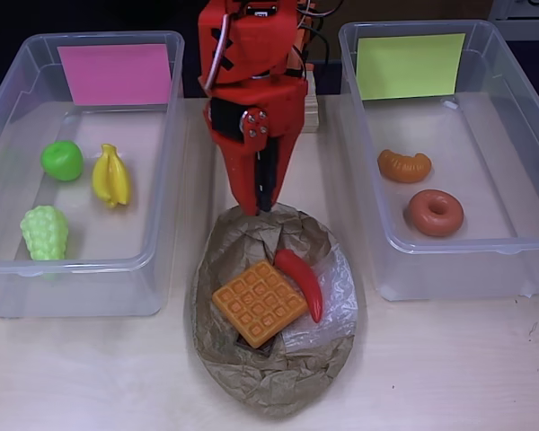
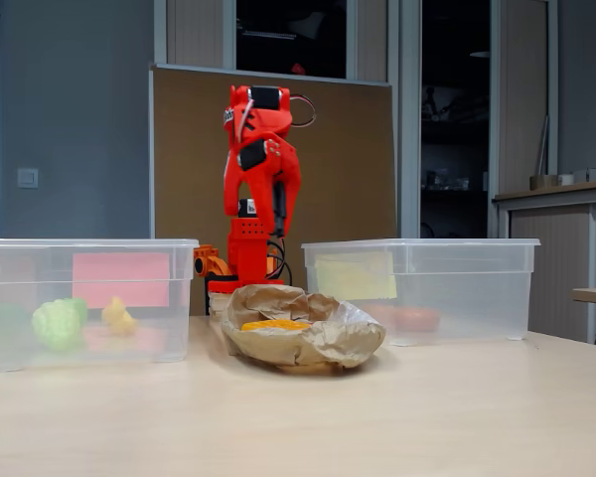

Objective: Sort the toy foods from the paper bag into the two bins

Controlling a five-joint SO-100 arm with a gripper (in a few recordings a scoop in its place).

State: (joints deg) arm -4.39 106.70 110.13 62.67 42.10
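Note:
My red gripper (image 1: 261,206) (image 2: 278,221) hangs shut, pointing down over the far rim of the crumpled paper bag (image 1: 269,382) (image 2: 328,338), with nothing held. In the bag lie an orange waffle (image 1: 259,302) (image 2: 273,324) and a red chili (image 1: 303,281); a dark edge shows under the waffle. The left bin (image 1: 72,292) (image 2: 10,298) with the pink card (image 1: 115,74) holds a green apple (image 1: 62,160), yellow bananas (image 1: 111,175) and pale-green grapes (image 1: 44,232). The right bin (image 1: 449,269) (image 2: 477,288) with the yellow-green card (image 1: 410,65) holds an orange croissant (image 1: 404,165) and a brown donut (image 1: 435,212).
The arm's base (image 2: 246,258) stands between the two bins behind the bag. Bare pale tabletop (image 1: 449,368) lies in front of the bins and on both sides of the bag. A brown board (image 2: 358,159) stands behind the arm.

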